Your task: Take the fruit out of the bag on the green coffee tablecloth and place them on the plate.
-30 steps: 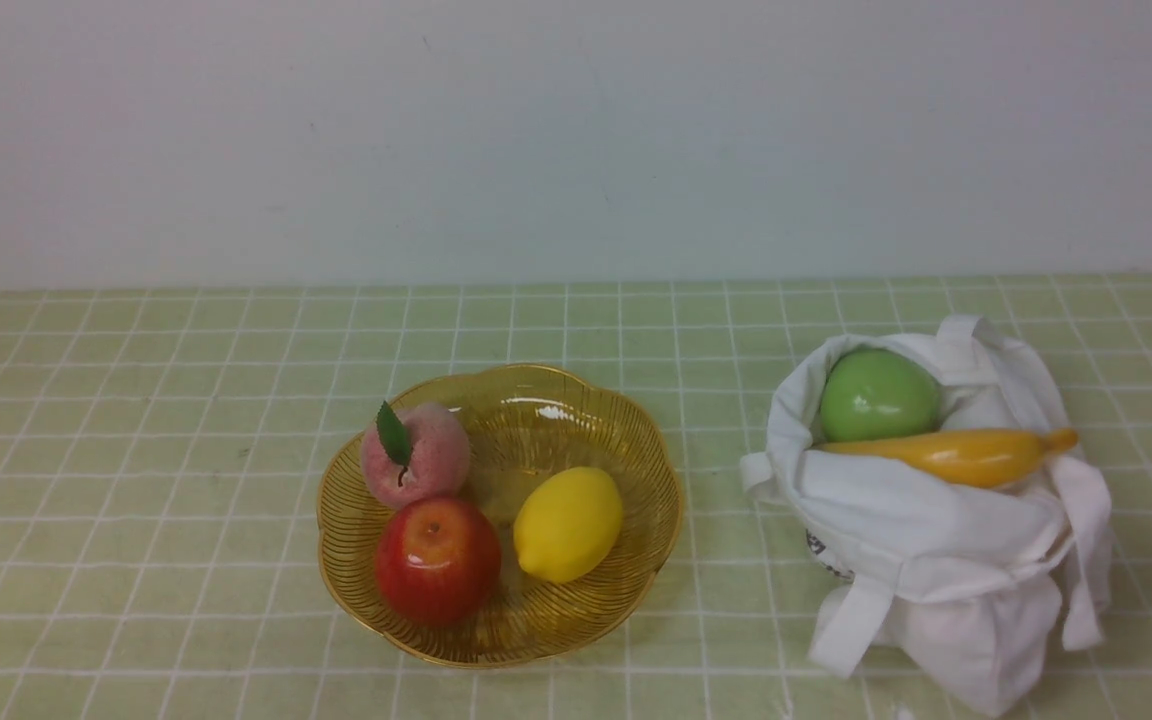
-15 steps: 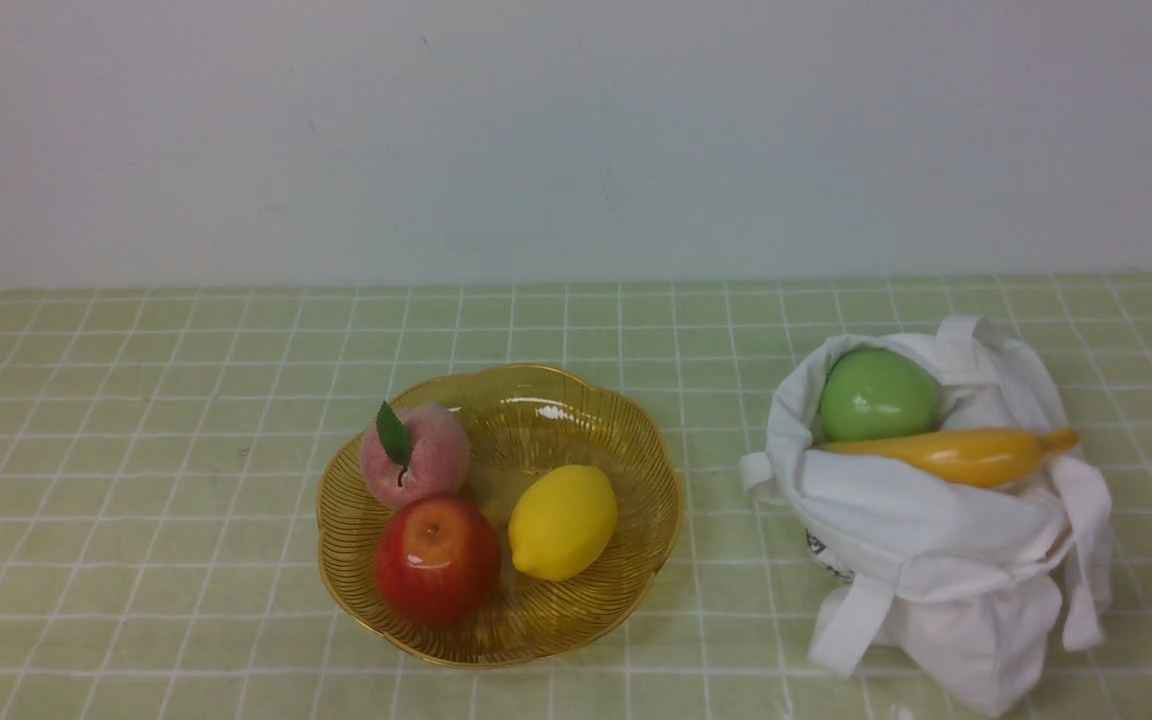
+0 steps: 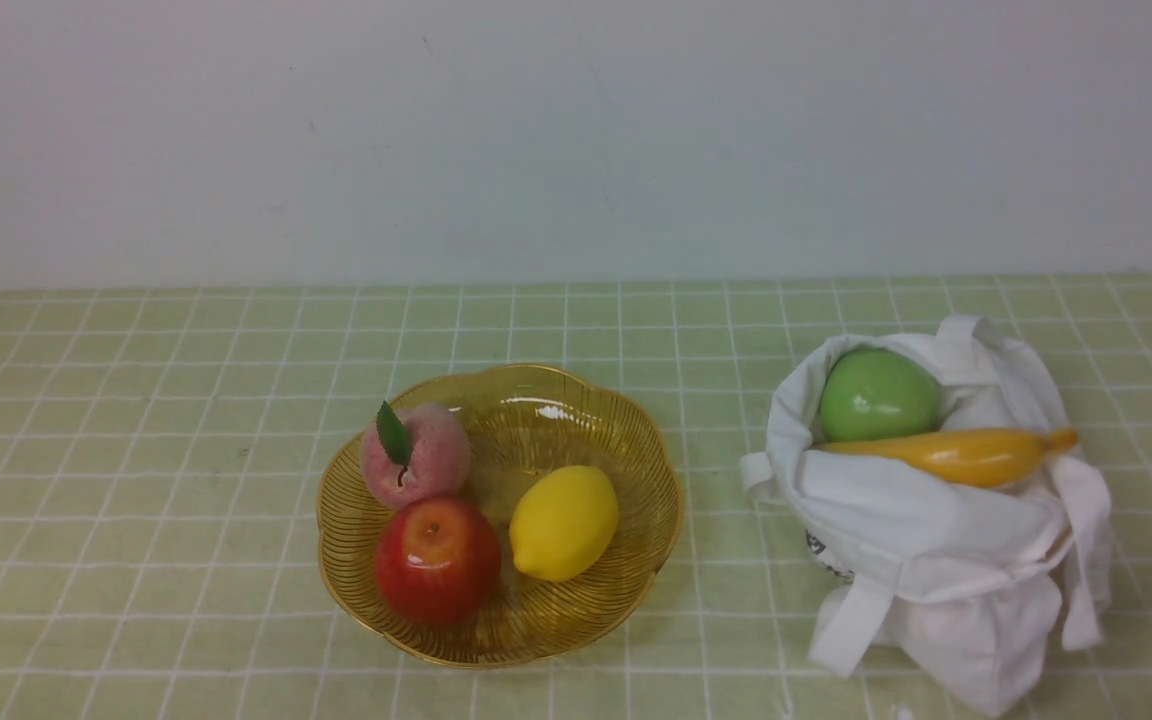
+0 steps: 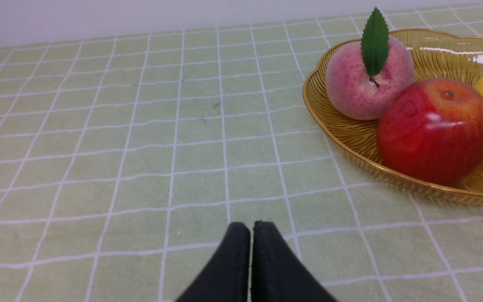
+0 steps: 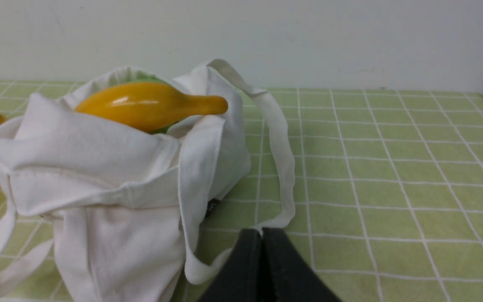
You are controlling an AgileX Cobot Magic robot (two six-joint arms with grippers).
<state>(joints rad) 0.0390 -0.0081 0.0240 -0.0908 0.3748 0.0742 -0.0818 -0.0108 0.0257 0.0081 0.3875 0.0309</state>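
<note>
My glossy oval yellow lemon [image 3: 564,522] already lies in the scalloped amber see-through plate [image 3: 636,440]. The round green apple [image 3: 878,395] and long orange-yellow banana [image 3: 956,455] sit in the soft white cloth bag [image 3: 921,540] near the tabletop's right edge. Both pairs of fingers, left [image 4: 250,235] and right [image 5: 261,243], are closed and empty. The banana looks light, stiff and slippery; I'd pinch it mid-length.

The tablecloth [image 3: 136,450] is looking like soft, matt cloth. The bag [image 3: 936,530] is looking like soft white cloth too, with folds and stitched edges. The plate [image 3: 636,440] is looking see-through and shiny, like glass or plastic, with thin ribbed lines. The lemon [image 3: 564,522], the green apple [image 3: 878,396], the banana [image 3: 966,455] and the red apple [image 3: 436,560] are shining, smooth and glossy. The peach [image 3: 426,455] is looking fuzzy and dull.
</note>
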